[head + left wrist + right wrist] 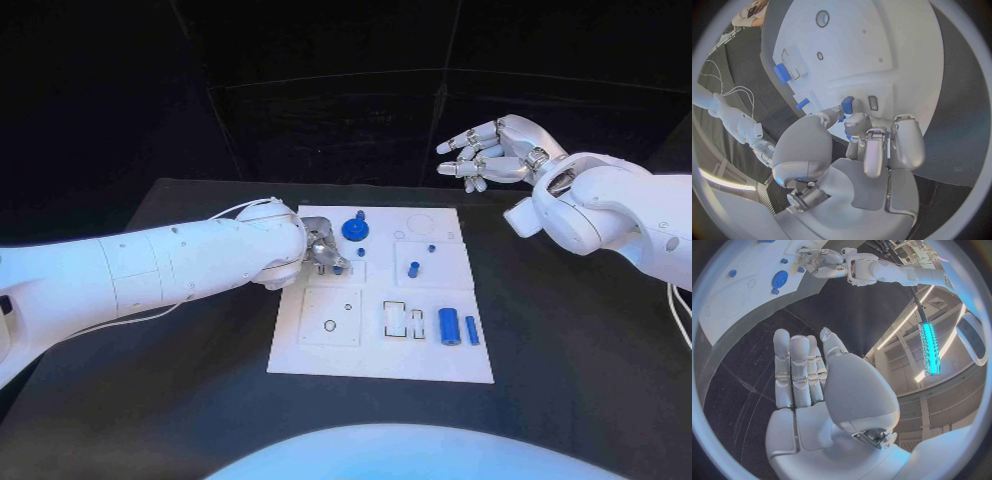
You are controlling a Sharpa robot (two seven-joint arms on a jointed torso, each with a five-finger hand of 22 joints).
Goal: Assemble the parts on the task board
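The white task board [378,350] lies mid-table. My left hand [320,248] rests over its far left part and pinches a small blue part [847,105] at its fingertips, just above the board [879,45] beside a small slot [872,102]. A blue gear-shaped part [358,231] stands just right of that hand. A short blue peg [414,268] stands mid-board, and two blue cylinders [459,326] lie near the front right. My right hand [490,152] hangs raised beyond the board's far right corner, fingers apart and holding nothing [817,385].
Outlined recesses [333,322] mark the board's front left. The black table [577,340] surrounds the board, with cables [681,310] trailing by the right arm. The gear [780,278] and the left hand [820,262] also appear in the right wrist view.
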